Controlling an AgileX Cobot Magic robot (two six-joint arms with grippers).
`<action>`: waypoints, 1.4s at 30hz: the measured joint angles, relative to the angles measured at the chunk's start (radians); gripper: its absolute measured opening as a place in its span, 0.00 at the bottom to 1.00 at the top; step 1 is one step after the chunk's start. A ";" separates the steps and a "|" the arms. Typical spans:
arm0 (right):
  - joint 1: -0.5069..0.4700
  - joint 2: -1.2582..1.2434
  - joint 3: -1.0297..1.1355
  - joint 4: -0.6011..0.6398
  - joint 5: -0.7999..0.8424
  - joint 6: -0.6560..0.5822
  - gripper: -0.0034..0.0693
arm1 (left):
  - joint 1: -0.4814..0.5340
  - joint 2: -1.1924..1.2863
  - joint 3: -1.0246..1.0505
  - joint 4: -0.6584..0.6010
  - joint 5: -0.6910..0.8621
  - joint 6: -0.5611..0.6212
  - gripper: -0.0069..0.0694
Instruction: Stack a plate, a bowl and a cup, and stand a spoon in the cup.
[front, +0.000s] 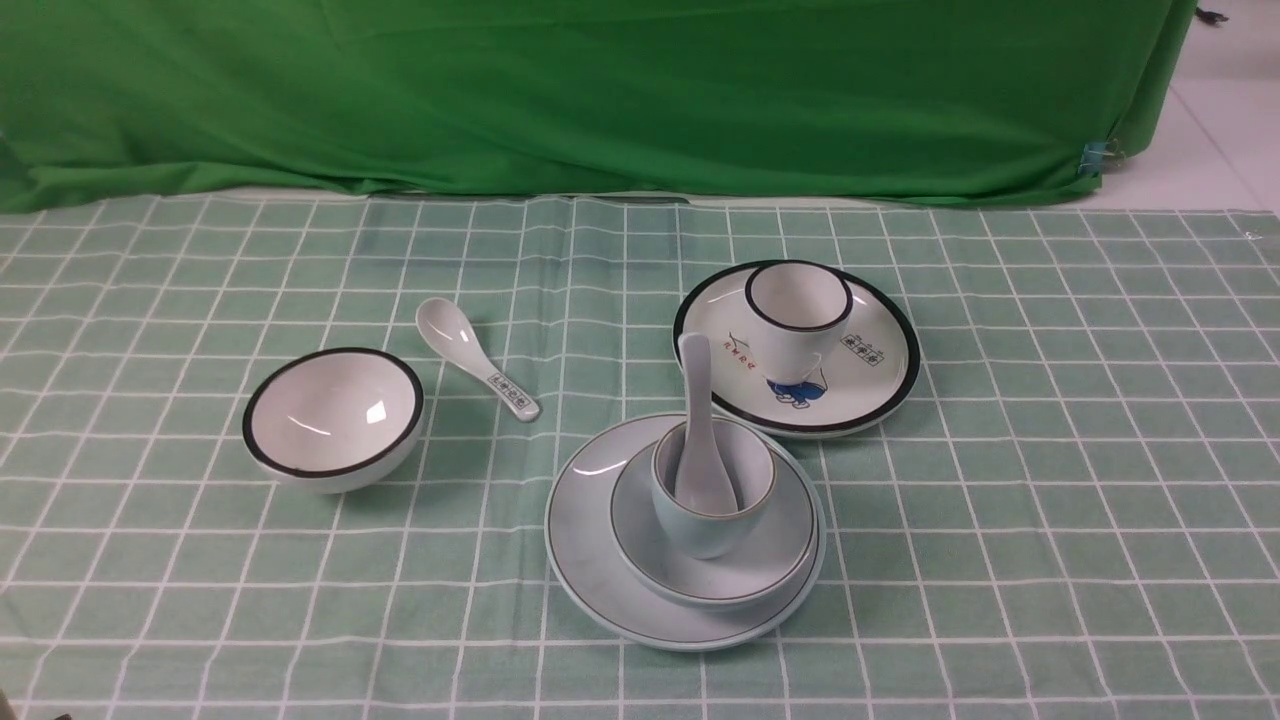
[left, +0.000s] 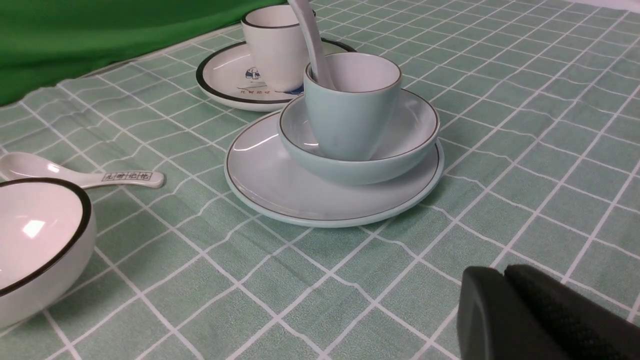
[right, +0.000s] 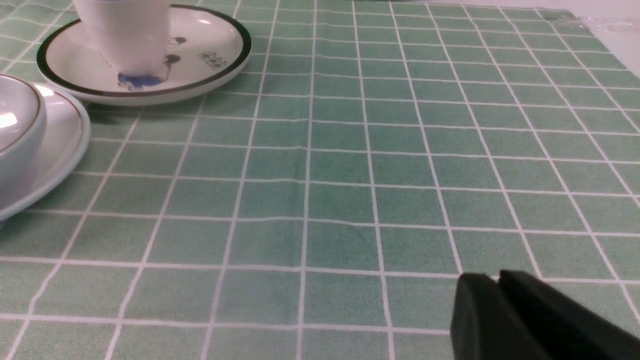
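Note:
The pale blue-grey plate (front: 590, 560) lies at the front middle of the checked cloth. In it sits the bowl (front: 780, 545), and the cup (front: 700, 530) stands upright in the bowl. The plain white spoon (front: 697, 400) stands in the cup with its handle leaning up and away. The left wrist view shows the same stack: plate (left: 270, 185), bowl (left: 415, 130), cup (left: 345, 120), spoon (left: 312, 40). My left gripper (left: 502, 272) is shut, empty, low and short of the stack. My right gripper (right: 497, 277) has its jaws together and holds nothing, off to the right of the plate (right: 60, 145). Neither arm shows in the front view.
A white bowl with a black rim (front: 333, 418) sits at the left, with a spoon with printed marks (front: 470, 355) beside it. Behind the stack is a black-rimmed white plate (front: 880, 370) carrying a white cup (front: 797, 320). A green curtain (front: 600, 90) closes off the back.

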 joint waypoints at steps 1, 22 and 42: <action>0.000 0.000 0.000 0.001 0.000 0.000 0.17 | 0.000 0.000 0.000 0.000 0.000 0.000 0.11; 0.000 0.000 0.000 0.002 -0.001 0.006 0.23 | 0.816 -0.261 0.000 -0.056 0.171 -0.022 0.11; 0.000 0.000 0.000 0.002 -0.001 0.006 0.30 | 0.869 -0.263 0.000 -0.060 0.214 -0.023 0.11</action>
